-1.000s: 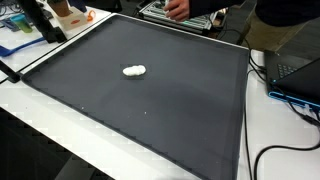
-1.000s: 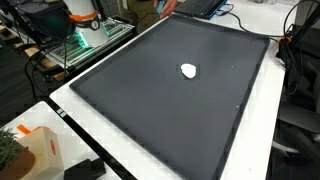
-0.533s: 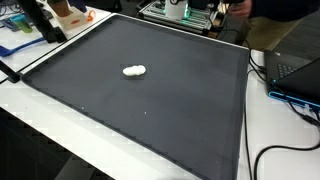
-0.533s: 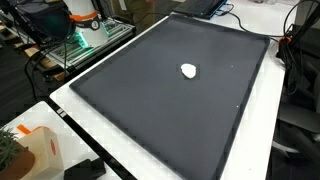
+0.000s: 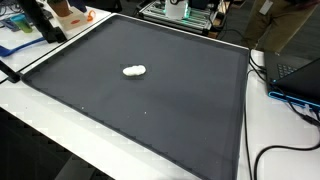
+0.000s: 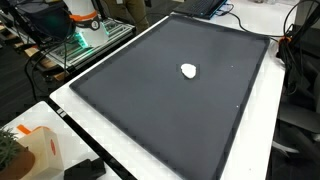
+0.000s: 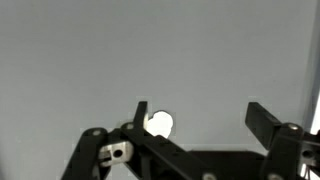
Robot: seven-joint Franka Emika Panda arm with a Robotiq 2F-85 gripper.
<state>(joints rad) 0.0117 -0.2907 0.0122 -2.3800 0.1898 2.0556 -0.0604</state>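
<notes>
A small white lump [image 5: 134,71] lies alone on a large dark grey mat [image 5: 160,115], left of the mat's middle; it also shows as the white lump [image 6: 188,70] on the mat [image 6: 150,105]. In the wrist view my gripper [image 7: 200,116] hangs above the grey surface, open, with nothing between its fingers. The white lump [image 7: 160,124] sits just inside the left finger [image 7: 141,112], well apart from the other finger. The arm's base, but not the gripper, appears in both exterior views.
The mat rests on a white table [image 5: 40,120]. A laptop [image 5: 297,68] and cables [image 5: 268,155] lie beside the mat. A wire rack [image 6: 85,40] with equipment stands off one edge. A person [image 5: 290,12] is at the far end.
A person's hand that reached over the rack at the mat's far edge a second ago has pulled away. The white lump has not moved.
</notes>
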